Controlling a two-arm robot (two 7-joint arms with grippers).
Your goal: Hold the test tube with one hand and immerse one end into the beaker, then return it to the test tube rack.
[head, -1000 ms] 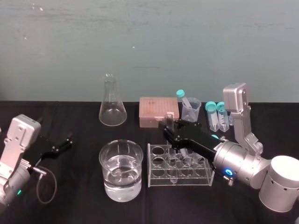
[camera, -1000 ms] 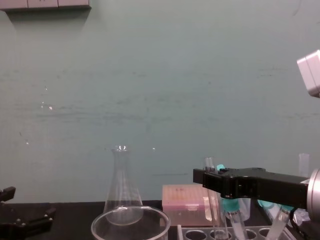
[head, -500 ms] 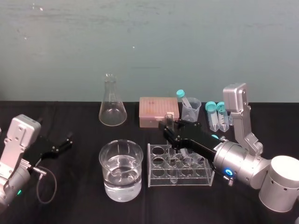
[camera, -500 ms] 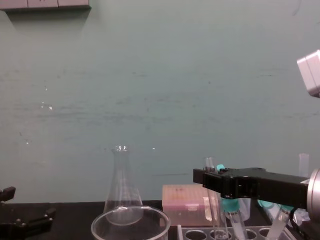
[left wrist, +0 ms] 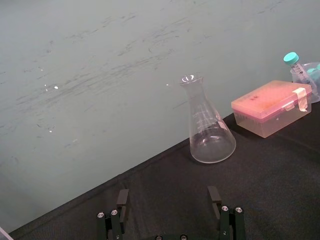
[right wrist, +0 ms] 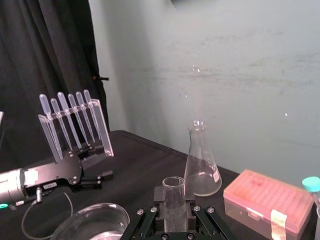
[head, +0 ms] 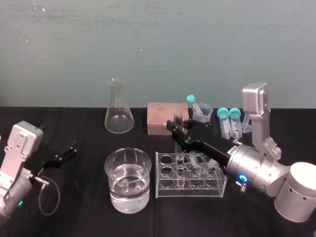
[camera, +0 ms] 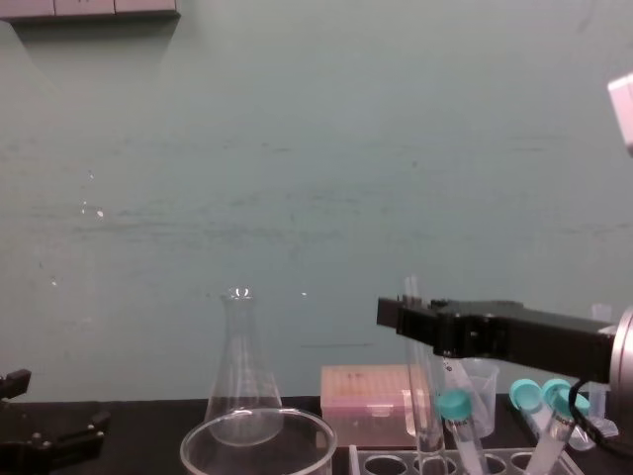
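Since a second ago the right gripper [head: 178,129] has risen a little and shifted slightly to the left, lifting the test tube [head: 180,160] higher and straightening it from a lean to near upright. Its fingers [right wrist: 159,196] are clamped on the tube just below the open rim. The tube's lower end still reaches down into a hole near the left end of the test tube rack [head: 190,190]. Just left of the rack stands the beaker [head: 128,180], partly filled with clear liquid and apart from the tube. Farther back are a flask [head: 118,108], a pink box [head: 168,117] and teal-capped tubes [head: 229,121]. At the table's [head: 79,197] far left the left gripper [head: 69,148] rests idle, fingers spread apart.
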